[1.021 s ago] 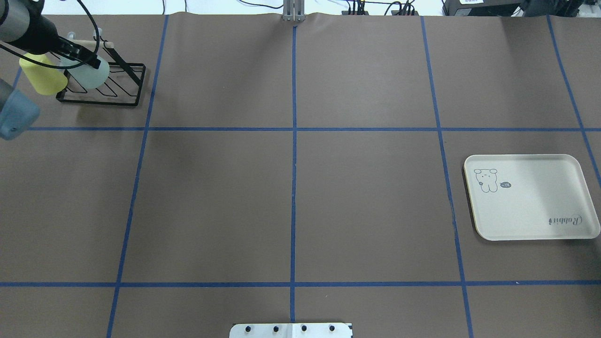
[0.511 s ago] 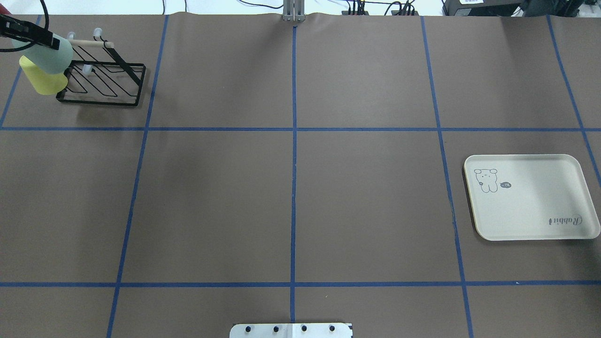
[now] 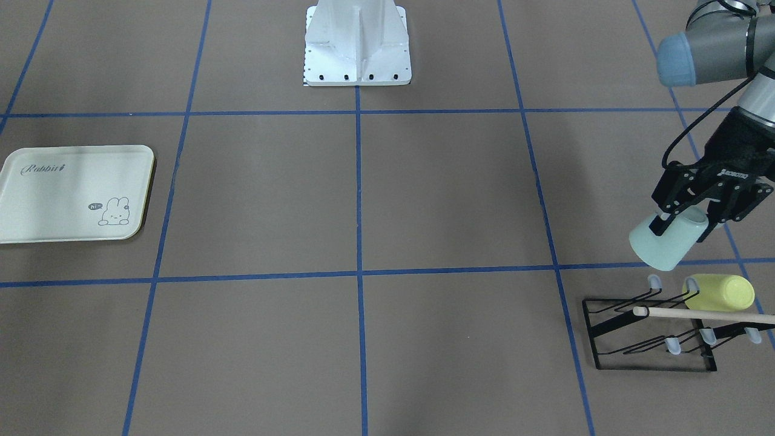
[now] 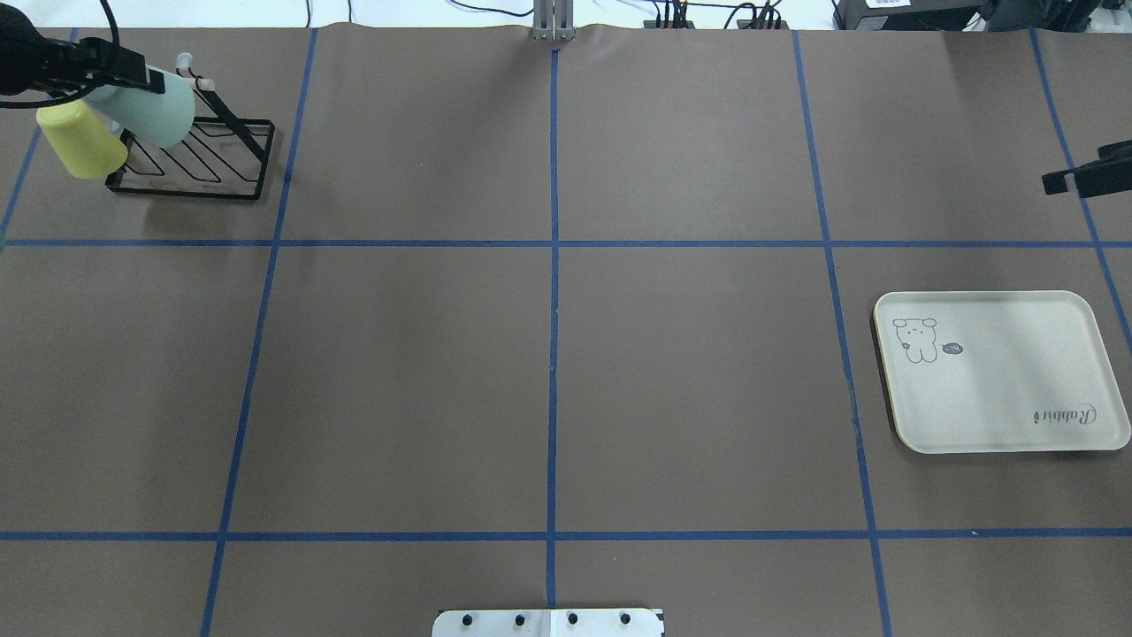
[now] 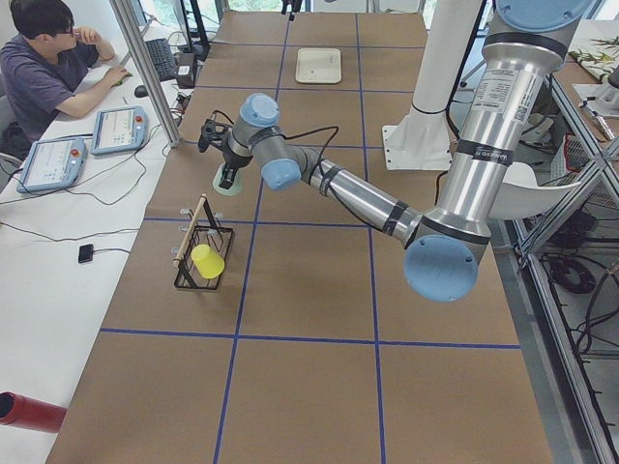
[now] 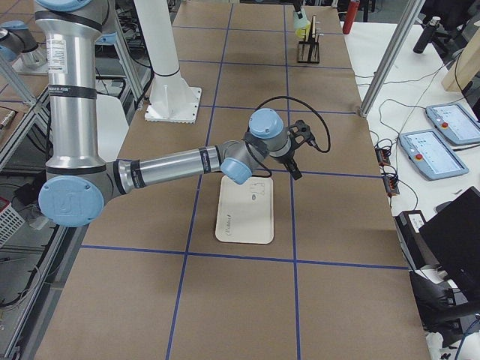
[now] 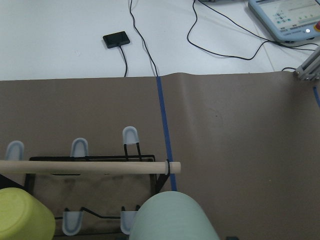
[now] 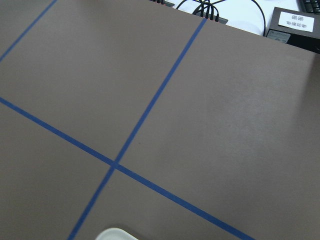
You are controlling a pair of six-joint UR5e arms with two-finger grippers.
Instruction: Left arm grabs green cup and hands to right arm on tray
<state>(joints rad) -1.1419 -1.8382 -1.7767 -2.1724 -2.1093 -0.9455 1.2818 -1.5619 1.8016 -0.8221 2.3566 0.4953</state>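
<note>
My left gripper [image 3: 683,219] is shut on the pale mint-green cup [image 3: 666,243] and holds it in the air, tilted, just off the black wire rack [image 3: 654,339]. The green cup also shows in the overhead view [image 4: 157,111], the exterior left view [image 5: 228,184] and the bottom of the left wrist view [image 7: 172,217]. The cream tray [image 4: 999,398] with the bunny drawing lies empty at the far right. Only the tip of my right gripper [image 4: 1083,181] reaches in at the overhead view's right edge, above and behind the tray [image 6: 244,217]. I cannot tell whether it is open.
A yellow-green cup [image 4: 80,141] hangs on the rack [image 4: 199,164] beside the held cup, under a wooden rod [image 7: 90,167]. A white stand is at the middle of the table's edge. An operator [image 5: 48,58] sits at a side desk with tablets and cables.
The left gripper lifted the green cup off the rack, swung it left, then back right over the rack. The right gripper's tip has come into the overhead view at the right edge.
</note>
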